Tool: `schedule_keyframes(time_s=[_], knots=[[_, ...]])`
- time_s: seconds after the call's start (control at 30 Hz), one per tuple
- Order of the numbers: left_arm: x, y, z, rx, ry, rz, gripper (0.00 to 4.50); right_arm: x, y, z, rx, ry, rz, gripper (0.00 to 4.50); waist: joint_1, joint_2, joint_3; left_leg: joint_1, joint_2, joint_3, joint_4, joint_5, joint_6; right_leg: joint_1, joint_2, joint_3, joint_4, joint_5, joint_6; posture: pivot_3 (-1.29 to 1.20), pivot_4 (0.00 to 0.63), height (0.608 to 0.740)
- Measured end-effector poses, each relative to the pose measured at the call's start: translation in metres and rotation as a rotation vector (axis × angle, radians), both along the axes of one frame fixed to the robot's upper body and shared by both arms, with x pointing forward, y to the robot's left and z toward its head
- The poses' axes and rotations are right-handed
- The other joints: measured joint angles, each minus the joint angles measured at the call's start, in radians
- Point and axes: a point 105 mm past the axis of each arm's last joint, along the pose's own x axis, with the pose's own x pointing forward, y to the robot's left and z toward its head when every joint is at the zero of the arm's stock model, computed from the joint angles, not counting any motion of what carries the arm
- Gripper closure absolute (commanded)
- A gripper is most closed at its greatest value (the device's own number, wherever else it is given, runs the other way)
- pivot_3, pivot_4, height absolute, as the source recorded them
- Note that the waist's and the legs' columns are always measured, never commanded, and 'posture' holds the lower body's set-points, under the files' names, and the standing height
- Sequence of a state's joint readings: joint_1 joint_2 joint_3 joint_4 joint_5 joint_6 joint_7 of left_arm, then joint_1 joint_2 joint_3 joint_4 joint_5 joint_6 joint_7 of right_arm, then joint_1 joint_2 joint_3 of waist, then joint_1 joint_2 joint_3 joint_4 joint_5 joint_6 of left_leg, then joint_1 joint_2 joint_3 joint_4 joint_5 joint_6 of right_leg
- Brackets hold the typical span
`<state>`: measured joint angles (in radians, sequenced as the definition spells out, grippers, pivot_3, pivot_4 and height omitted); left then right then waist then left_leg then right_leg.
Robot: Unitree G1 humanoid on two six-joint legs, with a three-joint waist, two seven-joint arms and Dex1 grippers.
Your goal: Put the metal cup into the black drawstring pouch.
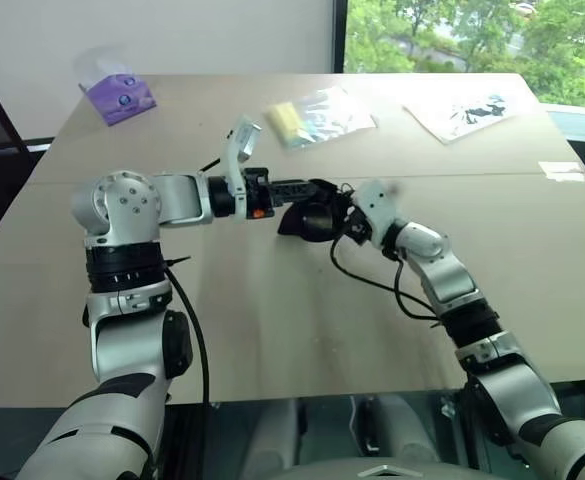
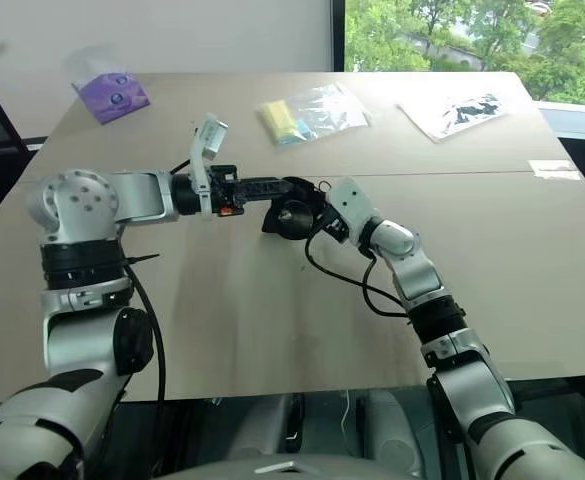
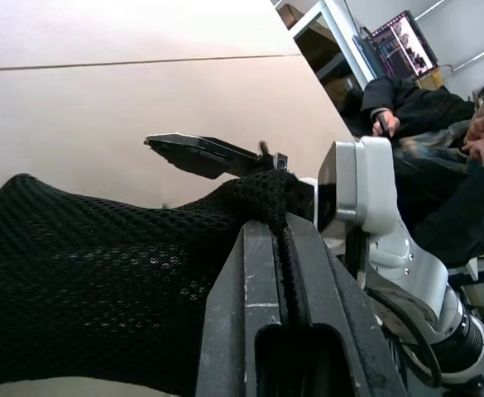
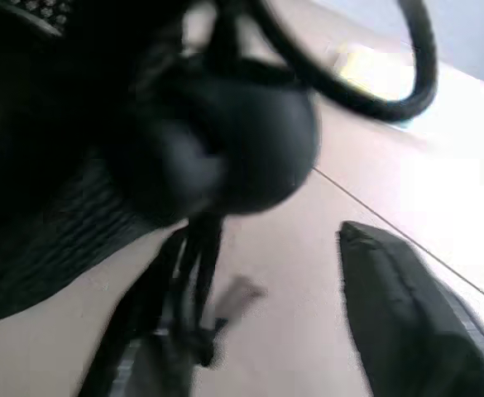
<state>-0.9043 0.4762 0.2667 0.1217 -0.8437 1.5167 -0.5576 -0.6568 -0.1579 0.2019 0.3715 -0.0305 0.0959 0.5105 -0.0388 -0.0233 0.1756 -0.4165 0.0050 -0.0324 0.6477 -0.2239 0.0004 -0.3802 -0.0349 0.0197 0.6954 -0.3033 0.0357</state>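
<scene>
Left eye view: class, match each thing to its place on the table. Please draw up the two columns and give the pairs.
Things:
1. black drawstring pouch
2. purple packet
3. clear bag with yellow contents
4. printed sheet

Places on the table:
A. far left corner
B. mid-table, pinched in the left gripper
C. far right
D. far side, middle

Pairs: 1-B, 2-A, 3-D, 4-C

My right gripper [image 1: 344, 222] is buried against the black drawstring pouch [image 1: 312, 220], but its fingers show, about half open. At two o'clock, a seated person [image 3: 440, 124] runs off frame.
</scene>
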Motion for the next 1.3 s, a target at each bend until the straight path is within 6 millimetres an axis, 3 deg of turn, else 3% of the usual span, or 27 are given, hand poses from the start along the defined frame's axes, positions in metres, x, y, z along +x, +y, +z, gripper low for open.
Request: schedule_keyframes(time_s=[0.07, 0.1, 0.27, 0.33, 0.43, 0.5, 0.67, 0.73, 0.8, 0.93, 1.07, 1.17, 1.27, 1.3], knots=[[-0.001, 0.001, -0.002, 0.0, 0.005, -0.001, 4.5, 0.002, -0.005, 0.001, 0.01, -0.004, -0.021, 4.22, 0.0, 0.0, 0.0, 0.0, 0.0, 0.0, 0.0, 0.0, 0.0, 0.0, 0.0, 0.0, 0.0, 0.0, 0.0, 0.0, 0.15, 0.74], [-0.001, 0.001, -0.002, 0.002, 0.004, -0.001, 4.5, 0.001, -0.009, 0.002, 0.019, -0.009, -0.034, 4.45, 0.0, 0.0, 0.0, 0.0, 0.0, 0.0, 0.0, 0.0, 0.0, 0.0, 0.0, 0.0, 0.0, 0.0, 0.0, 0.0, 0.15, 0.74], [-0.003, 0.003, -0.005, 0.006, -0.018, 0.002, 4.5, -0.004, -0.027, 0.008, 0.004, -0.045, -0.088, 4.45, 0.0, 0.0, 0.0, 0.0, 0.0, 0.0, 0.0, 0.0, 0.0, 0.0, 0.0, 0.001, 0.0, 0.0, 0.0, 0.0, 0.15, 0.74], [-0.003, 0.003, -0.007, -0.031, -0.075, 0.005, 4.5, -0.009, -0.049, 0.016, -0.065, -0.087, -0.14, 4.45, 0.006, 0.001, 0.001, 0.0, 0.0, 0.0, 0.0, 0.0, 0.0, 0.0, -0.001, 0.003, 0.0, 0.0, 0.0, 0.0, 0.15, 0.74], [0.0, 0.002, -0.014, -0.007, -0.141, 0.003, 4.5, -0.021, -0.091, 0.04, -0.177, -0.142, -0.253, 4.45, 0.018, 0.002, 0.001, -0.001, 0.0, 0.0, 0.0, 0.0, 0.0, 0.0, -0.001, 0.003, -0.001, 0.0, 0.0, 0.0, 0.15, 0.74], [0.003, 0.0, -0.017, 0.041, -0.204, -0.005, 3.94, -0.03, -0.102, 0.065, -0.202, -0.196, -0.295, 4.5, 0.018, 0.002, 0.001, 0.0, 0.0, 0.0, 0.0, 0.0, 0.0, 0.0, 0.0, 0.004, 0.0, 0.0, 0.0, 0.0, 0.15, 0.74], [0.003, -0.018, -0.014, 0.075, -0.349, -0.091, 2.48, -0.047, -0.104, 0.103, -0.23, -0.265, -0.325, 4.5, 0.022, 0.002, 0.001, 0.0, 0.0, 0.001, 0.0, 0.0, 0.0, 0.0, 0.0, 0.004, -0.001, 0.0, 0.0, 0.0, 0.15, 0.74], [-0.001, -0.039, 0.005, 0.028, -0.451, -0.177, 2.48, -0.059, -0.103, 0.125, -0.298, -0.32, -0.329, 4.5, 0.028, 0.002, 0.002, -0.002, -0.001, -0.001, 0.001, 0.0, 0.001, 0.0, 0.001, 0.002, -0.001, 0.0, 0.0, 0.0, 0.15, 0.74], [-0.004, -0.048, 0.018, 0.012, -0.493, -0.22, 2.48, -0.063, -0.101, 0.129, -0.339, -0.332, -0.32, 4.5, 0.029, 0.002, 0.002, -0.003, -0.001, -0.001, 0.001, -0.001, 0.002, 0.0, 0.002, 0.001, -0.001, 0.0, 0.0, 0.0, 0.15, 0.74], [-0.02, -0.094, 0.053, -0.034, -0.667, -0.411, 2.48, -0.071, -0.092, 0.139, -0.42, -0.354, -0.299, 4.5, 0.028, 0.003, 0.002, -0.004, -0.002, -0.002, 0.002, -0.003, 0.006, 0.0, 0.002, -0.001, -0.002, 0.0, 0.0, 0.0, 0.15, 0.74], [-0.022, -0.116, 0.043, -0.006, -0.695, -0.505, 2.48, -0.075, -0.087, 0.142, -0.426, -0.347, -0.293, 4.5, 0.015, 0.003, 0.003, -0.003, -0.001, 0.0, 0.001, -0.003, 0.006, 0.0, 0.003, -0.001, -0.002, 0.0, 0.0, 0.0, 0.15, 0.74], [-0.012, -0.108, 0.027, 0.036, -0.665, -0.499, 1.64, -0.075, -0.088, 0.146, -0.415, -0.348, -0.309, 4.5, 0.005, 0.004, 0.003, -0.003, -0.001, 0.0, 0.001, -0.003, 0.006, 0.0, 0.003, -0.001, -0.001, -0.001, 0.0, 0.0, 0.15, 0.74], [0.007, -0.084, 0.007, 0.123, -0.649, -0.428, 0.24, -0.076, -0.091, 0.149, -0.411, -0.348, -0.328, 4.5, 0.001, 0.004, 0.003, -0.002, -0.001, 0.0, 0.001, -0.003, 0.007, 0.0, 0.003, -0.001, -0.001, -0.001, 0.0, 0.0, 0.15, 0.74], [0.015, -0.076, -0.002, 0.163, -0.638, -0.389, 0.07, -0.076, -0.093, 0.15, -0.408, -0.346, -0.336, 4.5, 0.002, 0.004, 0.003, -0.002, -0.001, 0.0, 0.001, -0.003, 0.007, 0.0, 0.003, -0.001, -0.001, -0.001, 0.0, 0.0, 0.15, 0.74]])
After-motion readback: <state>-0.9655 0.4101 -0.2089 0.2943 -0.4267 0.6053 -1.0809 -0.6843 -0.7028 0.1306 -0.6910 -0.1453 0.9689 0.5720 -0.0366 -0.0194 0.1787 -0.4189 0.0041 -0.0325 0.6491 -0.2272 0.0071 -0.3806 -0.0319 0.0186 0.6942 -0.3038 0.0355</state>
